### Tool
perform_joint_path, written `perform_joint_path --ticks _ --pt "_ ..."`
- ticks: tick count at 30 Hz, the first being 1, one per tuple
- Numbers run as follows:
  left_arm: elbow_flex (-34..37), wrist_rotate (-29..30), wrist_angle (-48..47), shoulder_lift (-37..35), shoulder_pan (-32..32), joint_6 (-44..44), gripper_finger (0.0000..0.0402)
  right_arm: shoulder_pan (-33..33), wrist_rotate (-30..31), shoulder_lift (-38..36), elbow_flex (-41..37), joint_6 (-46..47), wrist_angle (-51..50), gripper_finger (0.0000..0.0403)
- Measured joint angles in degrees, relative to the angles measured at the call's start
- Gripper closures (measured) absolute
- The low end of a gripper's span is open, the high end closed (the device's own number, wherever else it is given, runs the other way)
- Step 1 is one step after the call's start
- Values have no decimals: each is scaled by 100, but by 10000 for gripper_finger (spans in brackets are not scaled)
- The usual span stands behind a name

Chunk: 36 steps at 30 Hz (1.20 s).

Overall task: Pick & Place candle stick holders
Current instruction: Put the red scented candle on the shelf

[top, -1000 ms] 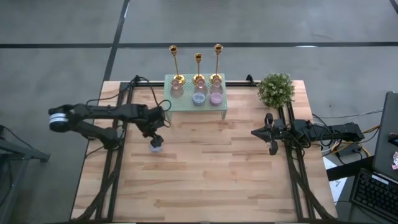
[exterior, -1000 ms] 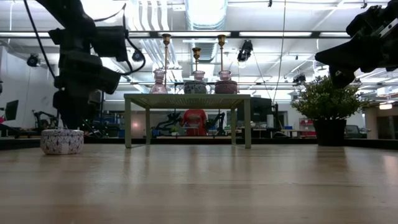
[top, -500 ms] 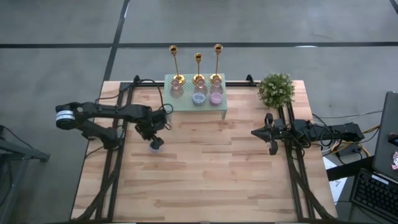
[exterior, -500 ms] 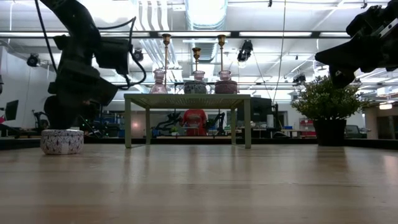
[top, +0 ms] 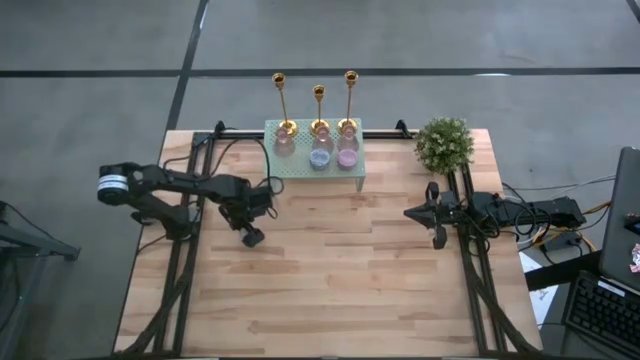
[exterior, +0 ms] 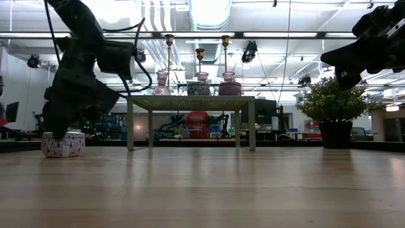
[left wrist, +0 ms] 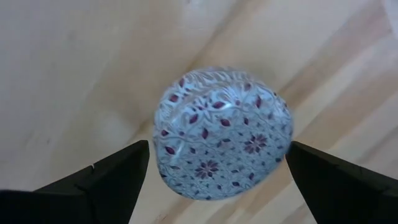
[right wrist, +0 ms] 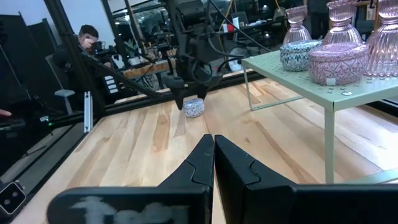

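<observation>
Three gold candle stick holders stand by their round bases along the far edge of a small green table, behind glass vases. They also show in the low view. My left gripper is open and points steeply down over a small round white jar with a purple pattern. The jar rests on the wood at the table's left. One finger stands on each side of it, and no touch shows. My right gripper is shut and level at the table's right side.
On the green table stand three glass vases and two lidded patterned jars. A potted plant stands at the far right corner. Bare wood spreads across the middle and near side. A person sits beyond the table.
My left gripper has come down toward the patterned jar and tipped further from straight down, staying open. In the high view it now covers the jar. The jar has kept its place on the wood.
</observation>
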<state>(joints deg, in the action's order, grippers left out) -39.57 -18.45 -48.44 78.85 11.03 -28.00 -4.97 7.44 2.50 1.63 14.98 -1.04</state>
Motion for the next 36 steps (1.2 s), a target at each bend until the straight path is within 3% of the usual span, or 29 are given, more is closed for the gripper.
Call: perform_joint_path --ticks 8,36 --pt "-63 842 110 24 -402 -320 21 0 -2 2 0 0 0 394" --pt "-52 1084 501 275 -935 -689 21 0 0 0 0 0 0 394"
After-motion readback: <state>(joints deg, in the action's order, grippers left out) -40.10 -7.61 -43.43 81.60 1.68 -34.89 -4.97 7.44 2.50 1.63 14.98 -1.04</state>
